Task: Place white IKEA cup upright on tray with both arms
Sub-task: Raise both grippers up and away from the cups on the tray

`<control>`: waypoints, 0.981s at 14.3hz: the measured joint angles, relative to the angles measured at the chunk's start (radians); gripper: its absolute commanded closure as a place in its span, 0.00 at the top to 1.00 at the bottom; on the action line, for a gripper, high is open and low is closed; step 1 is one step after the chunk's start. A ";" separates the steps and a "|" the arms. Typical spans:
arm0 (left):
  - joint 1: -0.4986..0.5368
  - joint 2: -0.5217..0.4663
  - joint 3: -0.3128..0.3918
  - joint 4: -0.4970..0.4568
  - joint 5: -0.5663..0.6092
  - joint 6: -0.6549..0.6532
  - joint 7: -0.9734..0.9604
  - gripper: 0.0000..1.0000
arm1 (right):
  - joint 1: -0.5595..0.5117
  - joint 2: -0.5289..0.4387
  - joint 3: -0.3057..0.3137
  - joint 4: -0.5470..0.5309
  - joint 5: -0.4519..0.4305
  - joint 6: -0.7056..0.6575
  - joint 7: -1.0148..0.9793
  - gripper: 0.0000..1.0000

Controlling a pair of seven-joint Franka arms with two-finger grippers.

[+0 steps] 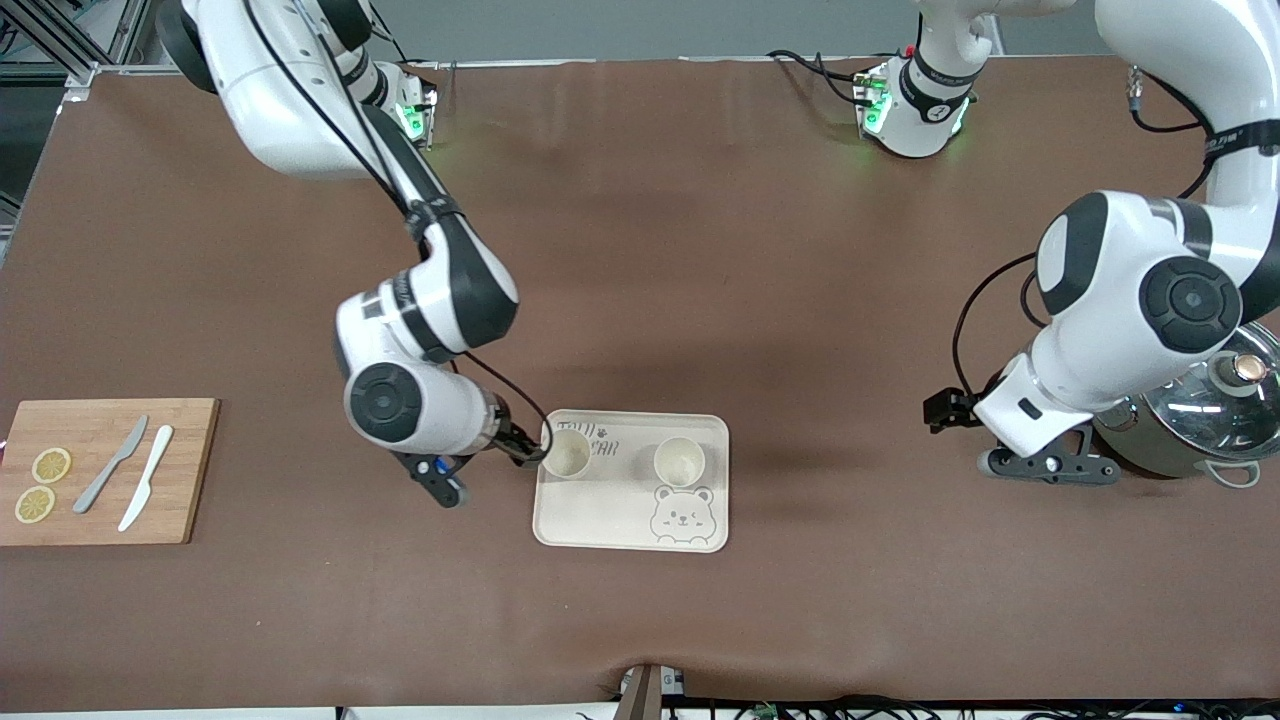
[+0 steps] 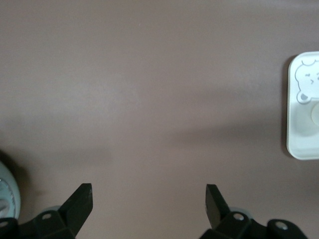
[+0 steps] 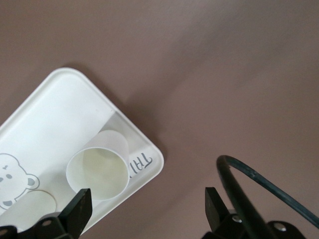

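Observation:
The cream tray (image 1: 600,520) with a bear face lies near the table's middle. Two white cups stand upright on it: one (image 1: 567,453) at the right arm's end, one (image 1: 680,461) toward the left arm's end. My right gripper (image 1: 528,449) is open and empty, raised well above the table near the first cup at the tray's edge. In the right wrist view that cup (image 3: 99,167) stands just off one finger, not between the fingers of the gripper (image 3: 147,206), and the tray (image 3: 55,109) fills the corner. My left gripper (image 1: 945,410) is open and empty over bare table (image 2: 148,199); the tray's edge (image 2: 304,134) shows.
A wooden cutting board (image 1: 110,520) with two knives and lemon slices lies at the right arm's end. A steel pot with a glass lid (image 1: 1200,420) stands under the left arm's wrist. The table is covered in brown matting.

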 measured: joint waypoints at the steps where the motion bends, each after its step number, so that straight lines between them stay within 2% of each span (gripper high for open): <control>1: 0.005 -0.019 0.000 -0.007 0.000 -0.014 0.000 1.00 | -0.021 -0.013 0.000 0.018 0.000 -0.031 -0.002 1.00; 5: 0.045 -0.118 0.000 -0.047 -0.005 -0.067 0.013 1.00 | -0.076 -0.123 0.000 0.040 -0.001 -0.142 -0.075 1.00; 9: 0.050 -0.216 -0.001 -0.087 -0.006 -0.127 0.017 1.00 | -0.156 -0.233 -0.002 0.037 -0.007 -0.302 -0.338 1.00; 14: 0.050 -0.276 -0.002 -0.165 -0.006 -0.129 0.018 1.00 | -0.237 -0.374 -0.003 -0.073 -0.083 -0.333 -0.661 1.00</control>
